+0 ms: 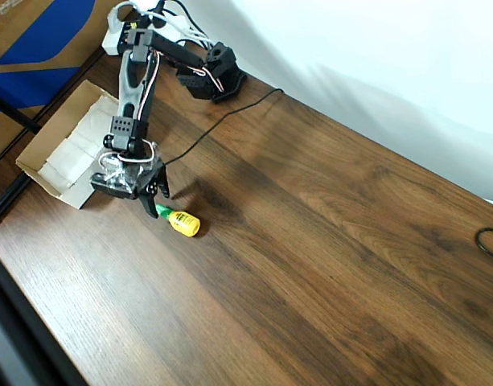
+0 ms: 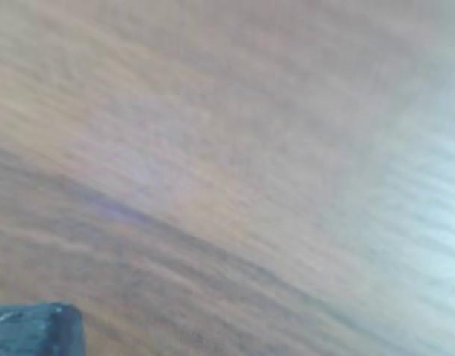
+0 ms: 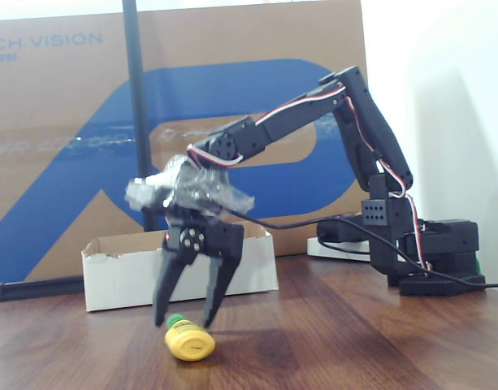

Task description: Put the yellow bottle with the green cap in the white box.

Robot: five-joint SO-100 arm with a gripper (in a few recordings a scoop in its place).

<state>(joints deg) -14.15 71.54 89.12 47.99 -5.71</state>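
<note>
The brown-and-blue cardboard (image 3: 62, 122) reads "CH VISION" along its top.

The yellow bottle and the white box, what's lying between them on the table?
In the overhead view, the open gripper hangs between the yellow bottle and the white box; otherwise bare wooden table.

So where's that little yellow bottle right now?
In the overhead view, the yellow bottle lies on the wooden table, just right of the open gripper, outside the white box.

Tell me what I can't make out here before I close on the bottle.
- Wrist view: blurred wood grain, one dark corner; useless for alignment.
- Bottle label: too small to read in the fixed and overhead views.
- Box: the arm covers part of its inside in the overhead view.
- Gripper: open, but touching the cap or not is unclear.
</note>
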